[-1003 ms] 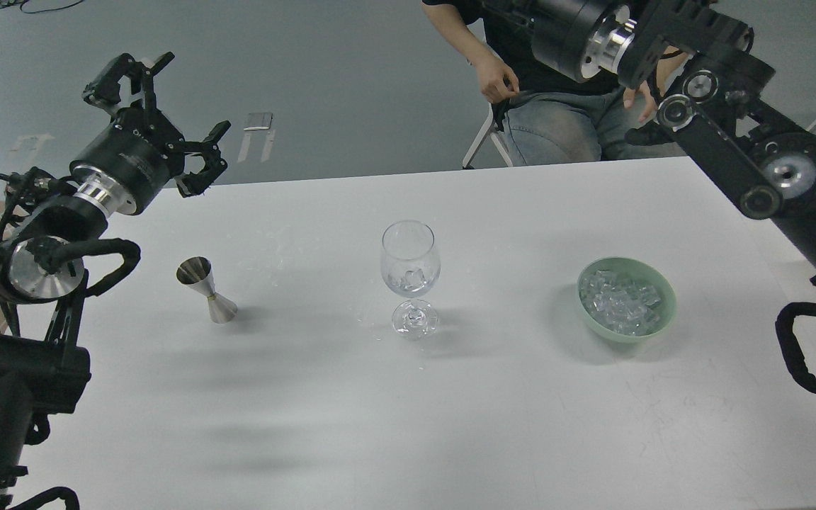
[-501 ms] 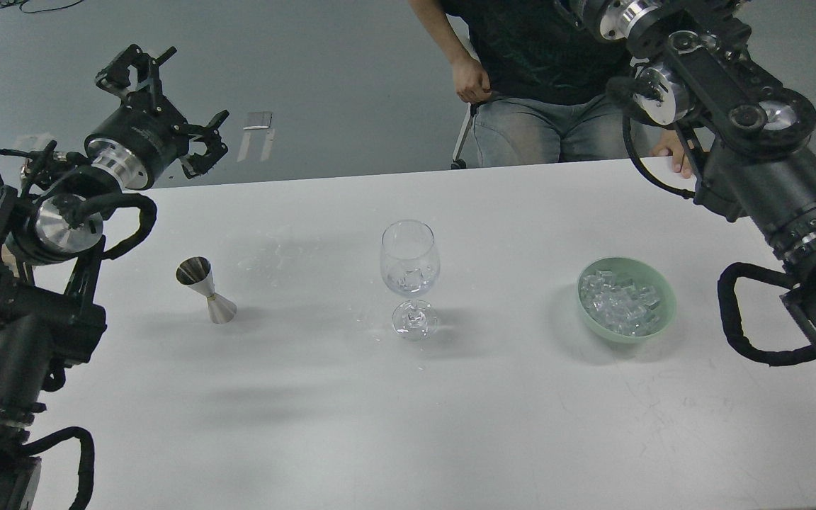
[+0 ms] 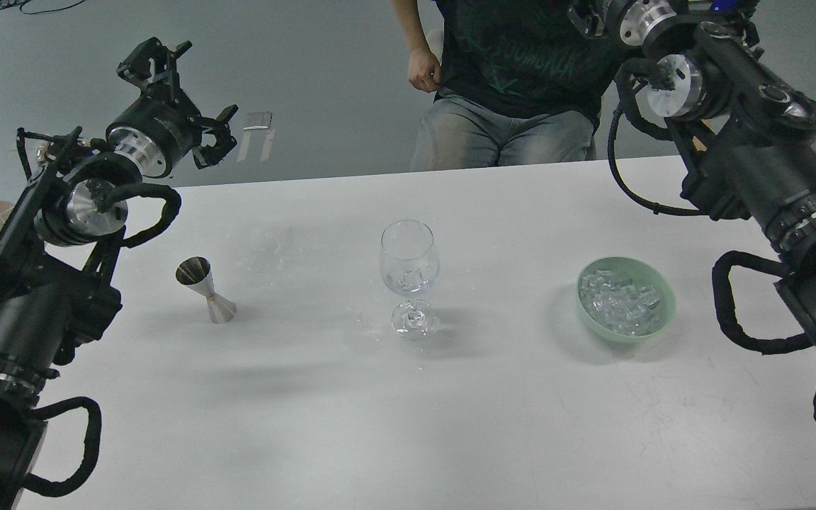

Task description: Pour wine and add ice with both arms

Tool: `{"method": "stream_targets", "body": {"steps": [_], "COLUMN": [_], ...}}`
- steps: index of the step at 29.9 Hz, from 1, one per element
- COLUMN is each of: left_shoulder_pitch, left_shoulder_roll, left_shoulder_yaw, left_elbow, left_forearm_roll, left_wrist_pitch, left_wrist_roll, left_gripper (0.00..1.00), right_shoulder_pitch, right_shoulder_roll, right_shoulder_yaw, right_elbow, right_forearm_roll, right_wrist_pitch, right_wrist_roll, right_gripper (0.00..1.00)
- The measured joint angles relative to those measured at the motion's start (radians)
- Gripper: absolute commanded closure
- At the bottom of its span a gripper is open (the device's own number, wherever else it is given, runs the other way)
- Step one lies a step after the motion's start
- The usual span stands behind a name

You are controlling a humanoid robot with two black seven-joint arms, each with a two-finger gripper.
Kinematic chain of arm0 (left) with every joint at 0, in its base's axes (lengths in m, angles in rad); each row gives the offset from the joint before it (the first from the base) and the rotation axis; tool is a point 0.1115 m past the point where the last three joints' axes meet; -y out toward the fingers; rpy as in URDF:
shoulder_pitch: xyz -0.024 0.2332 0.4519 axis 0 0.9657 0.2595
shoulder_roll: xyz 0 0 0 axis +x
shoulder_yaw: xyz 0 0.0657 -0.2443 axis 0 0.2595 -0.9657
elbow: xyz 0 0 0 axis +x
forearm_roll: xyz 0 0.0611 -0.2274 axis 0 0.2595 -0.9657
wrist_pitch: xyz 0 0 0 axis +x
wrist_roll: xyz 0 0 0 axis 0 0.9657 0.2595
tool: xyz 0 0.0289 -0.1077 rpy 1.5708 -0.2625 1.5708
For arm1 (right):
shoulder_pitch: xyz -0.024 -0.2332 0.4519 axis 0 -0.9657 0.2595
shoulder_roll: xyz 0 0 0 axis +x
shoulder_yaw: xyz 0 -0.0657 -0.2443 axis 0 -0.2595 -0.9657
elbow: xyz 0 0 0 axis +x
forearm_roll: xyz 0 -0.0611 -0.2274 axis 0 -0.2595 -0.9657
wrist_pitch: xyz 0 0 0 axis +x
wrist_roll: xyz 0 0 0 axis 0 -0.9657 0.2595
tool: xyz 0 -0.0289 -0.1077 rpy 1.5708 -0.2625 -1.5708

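A clear stemmed glass (image 3: 410, 276) stands at the middle of the white table (image 3: 408, 411). Ice cubes (image 3: 408, 277) lie in its bowl with a little clear liquid around them. A steel jigger (image 3: 205, 290) stands upright to its left; I cannot tell whether it holds wine. A green bowl (image 3: 666, 304) full of ice (image 3: 620, 301) sits to the right. My left gripper (image 3: 183, 95) is open and empty, raised high beyond the table's far left edge. My right arm (image 3: 755, 163) rises at the far right; its gripper is cut off by the top edge.
A seated person in jeans and a dark shirt (image 3: 514, 78) is just behind the table's far edge, one hand (image 3: 424, 71) hanging near the hip. Water drops (image 3: 273, 255) lie on the table between jigger and glass. Grey floor lies beyond.
Both arms have shifted, mostly level; the left gripper has moved slightly down and right, still open. The person has shifted left. Glass, jigger and bowl have not moved.
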Motion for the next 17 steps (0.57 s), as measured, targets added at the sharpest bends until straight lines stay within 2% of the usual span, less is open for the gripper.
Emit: {"method": "stream_targets", "body": {"steps": [8,14,17], "left_shoulder_pitch": [-0.005,0.009,0.009], "left_shoulder_roll": [0.006,0.014,0.011], "left_shoulder_yaw": [0.000,-0.006,-0.011], "left_elbow": [-0.019,-0.048,-0.041], "left_forearm_roll": [-0.081,-0.160,-0.202], "left_wrist_pitch": [-0.024,-0.128,-0.162], "left_wrist_roll": [-0.079,-0.094,-0.095], "left_gripper": [0.02,0.02,0.02], "right_shoulder_pitch": [-0.045,-0.086,-0.091], "right_shoulder_roll": [-0.005,-0.016,-0.019], "right_shoulder_yaw": [-0.001,-0.001,0.001], "right_elbow": [0.056,0.132,0.130], "right_forearm_roll": [0.016,0.019,0.041], "right_wrist_pitch": [0.002,0.015,0.085], "right_wrist_roll": [0.008,0.021,0.025], "right_gripper": [0.00,0.00,0.00]}}
